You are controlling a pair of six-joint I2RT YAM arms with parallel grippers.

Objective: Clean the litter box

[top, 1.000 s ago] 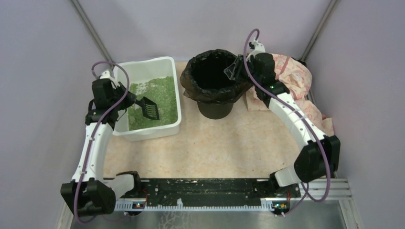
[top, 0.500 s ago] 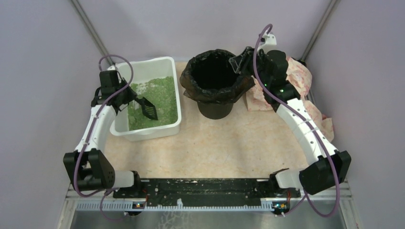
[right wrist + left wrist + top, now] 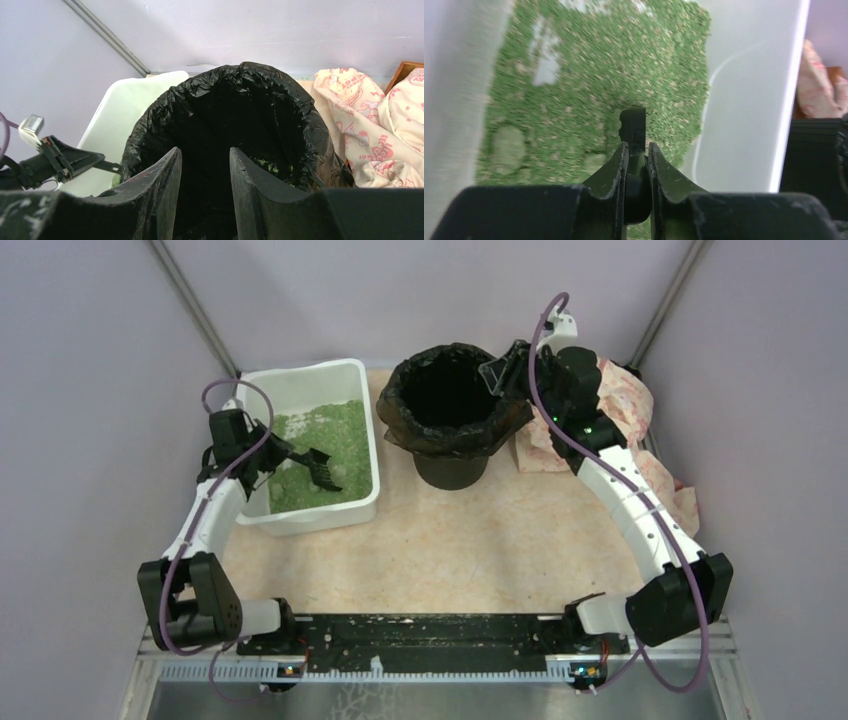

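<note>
**Left gripper [image 3: 638,148] pinches the scoop [image 3: 321,469] over the litter**

Its fingers are clamped on the scoop's thin black handle, and the slotted head hangs over the green litter [image 3: 320,430] in the near half of the litter box [image 3: 312,370]. This white tub sits at the left of the table, just beside the black-bagged bin [image 3: 450,468]. Right gripper [image 3: 205,152] hovers at the bin's far-right rim, fingers apart with nothing between them. A pink printed cloth [image 3: 625,400] lies bunched behind it.

The tub looks stiff and smooth-walled. Loaded with loose granules, it is probably heavy and quick to spill if lifted by one rim, so it seems best left where it stands and worked with the scoop. The scoop appears light and rigid, but its narrow handle could twist in the pinch once the head digs in. Pale, blurred lumps in the left wrist view may be clumps; I cannot tell.
</note>
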